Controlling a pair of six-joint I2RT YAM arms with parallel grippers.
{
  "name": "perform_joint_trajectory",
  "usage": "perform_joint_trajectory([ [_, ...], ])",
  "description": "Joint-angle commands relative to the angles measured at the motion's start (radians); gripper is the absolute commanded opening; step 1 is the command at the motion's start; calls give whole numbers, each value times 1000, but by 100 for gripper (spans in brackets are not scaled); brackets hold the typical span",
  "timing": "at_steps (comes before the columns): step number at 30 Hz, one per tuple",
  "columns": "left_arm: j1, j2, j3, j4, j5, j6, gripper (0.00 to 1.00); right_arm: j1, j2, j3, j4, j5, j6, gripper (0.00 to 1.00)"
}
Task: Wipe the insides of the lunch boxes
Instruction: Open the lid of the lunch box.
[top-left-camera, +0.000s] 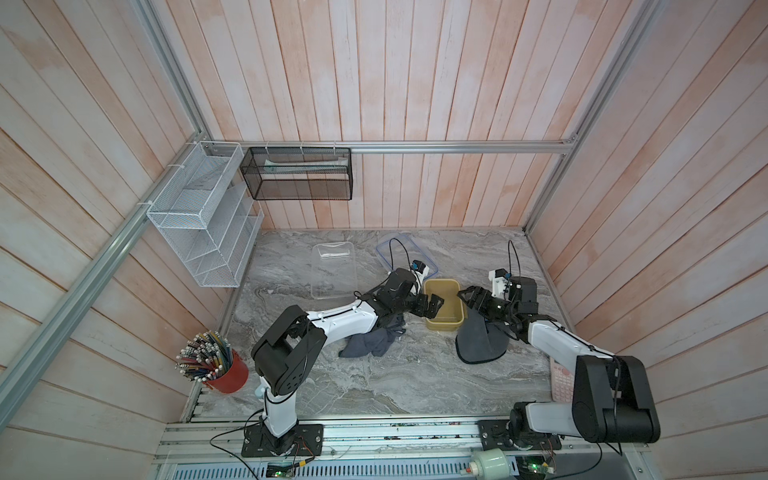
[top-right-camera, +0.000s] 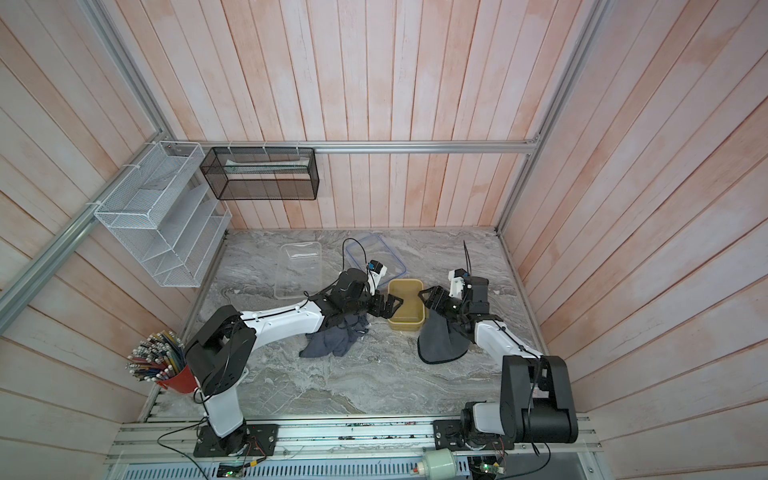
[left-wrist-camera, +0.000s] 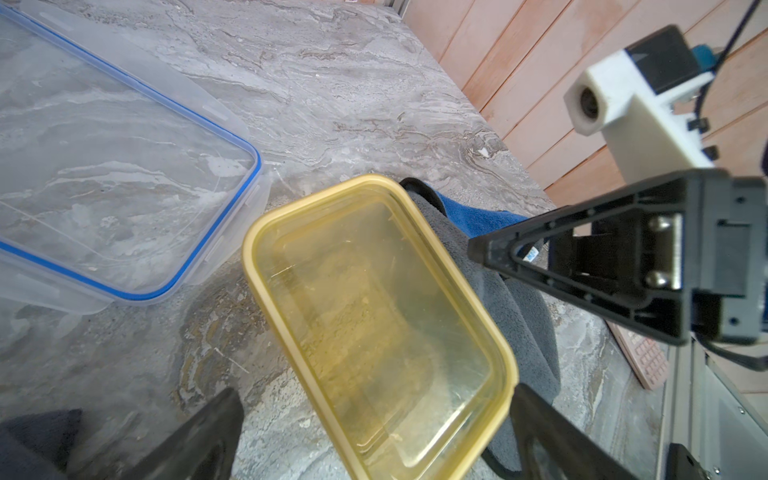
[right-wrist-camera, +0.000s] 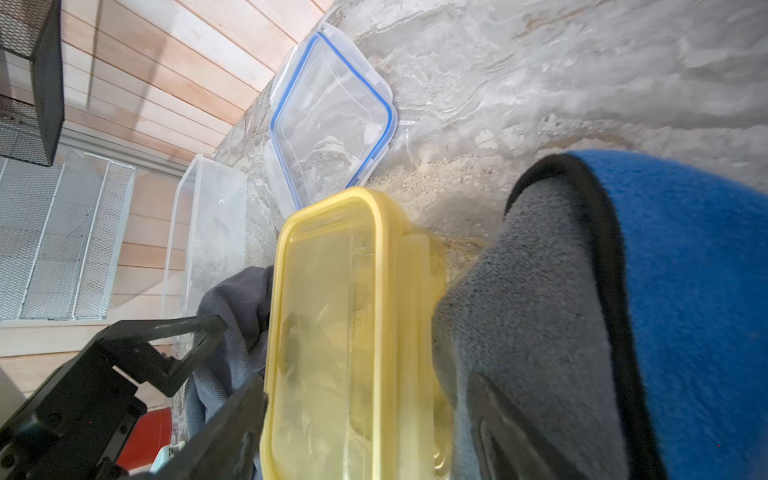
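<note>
While the left claw (top-left-camera: 432, 305) gapes empty beside the amber lunch box (top-left-camera: 446, 309), the right claw (top-left-camera: 464, 298), jaws apart, is empty too at the box rim. Wipe apparently pending; next: close right claw on the rim.

Soft, even light, faint shadows; wrist views blurred close up, edges bowed

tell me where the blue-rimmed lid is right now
In both top views the blue-rimmed lid lies flat at the back of the table, right of the clear tub and just behind the amber tub.
</note>
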Motion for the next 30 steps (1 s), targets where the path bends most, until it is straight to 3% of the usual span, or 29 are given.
perform_joint_trajectory([
  [1,-2,22,-5,22,25,-7,100,13,20,-11,64,-42,23,76],
  [14,-2,39,-3,34,38,-13,100,25,97,-6,101,-89,47,73],
  [21,-3,36,-14,27,28,-8,100,32,36,-20,110,-111,82,67],
  [30,-58,-9,-38,32,-114,86,100,31,-25,-35,151,-169,163,63],
])
